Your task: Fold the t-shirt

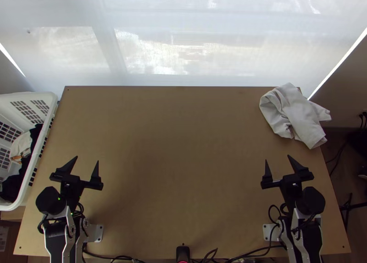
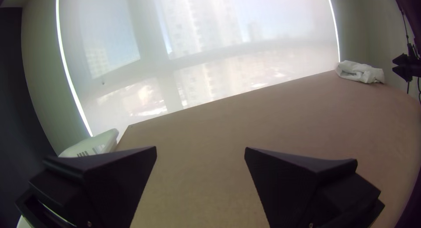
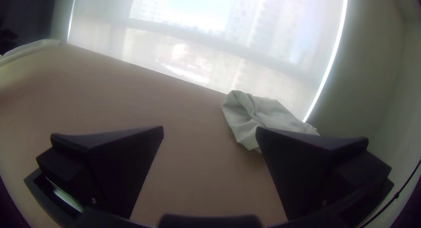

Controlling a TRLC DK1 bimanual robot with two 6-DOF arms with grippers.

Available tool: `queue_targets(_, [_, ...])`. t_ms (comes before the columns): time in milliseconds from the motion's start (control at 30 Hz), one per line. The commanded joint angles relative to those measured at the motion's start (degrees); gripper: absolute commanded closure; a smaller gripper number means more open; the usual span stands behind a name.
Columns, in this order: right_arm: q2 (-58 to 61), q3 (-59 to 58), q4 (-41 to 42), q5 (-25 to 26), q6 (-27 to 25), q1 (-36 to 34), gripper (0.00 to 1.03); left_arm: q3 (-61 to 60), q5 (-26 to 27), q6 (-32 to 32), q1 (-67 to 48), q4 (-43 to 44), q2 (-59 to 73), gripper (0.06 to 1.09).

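Top view, from left to right. A white plastic laundry basket with slotted walls (image 1: 49, 98) stands along the left edge of the light brown wooden tabletop (image 1: 183, 148); it contains a black cloth (image 1: 12, 186) and, beside it, a whitish cloth with an orange mark (image 1: 20, 147). The left gripper (image 1: 86, 159), black with two broad tapering fingers, is over the tabletop between the left edge's midpoint and the near left corner. Its fingers stand wide apart; in the left wrist view, the brown surface is visible between them. At the middle of the near edge is a small black device with a red spot (image 1: 183, 253). Beyond the far edge hangs a sheer white blind (image 1: 183, 47).

The right gripper (image 1: 277, 158), of the same black form, occupies the corresponding position toward the near right corner, its fingers likewise widely separated. The pale grey fabric t-shirt (image 1: 296, 114) lies bunched in creased folds at the far right corner, part of it extending past the right edge. It is well apart from the left gripper and nearer the right gripper, touching neither. In the right wrist view, one finger partly covers it.
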Motion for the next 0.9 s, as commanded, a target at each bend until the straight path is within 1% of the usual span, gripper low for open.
queue_targets(0, [-0.01, -0.35, -0.96, -0.53, -0.12, -9.78, 0.05, -0.84, 0.67, 0.48, -0.29, -0.61, -0.08, 0.11])
queue_targets(67, [-0.10, -0.35, -0.96, -0.53, -0.12, -12.41, 0.05, -0.84, 0.67, 0.48, -0.29, -0.61, -0.08, 0.11])
queue_targets(133, [-0.01, -0.35, -0.96, -0.53, -0.12, -13.29, 0.05, -0.84, 0.67, 0.48, -0.29, -0.61, -0.08, 0.11])
queue_targets(867, [-0.01, -0.35, -0.96, -0.53, -0.12, -13.20, 0.05, -0.84, 0.67, 0.57, -0.21, -0.61, -0.08, 0.11])
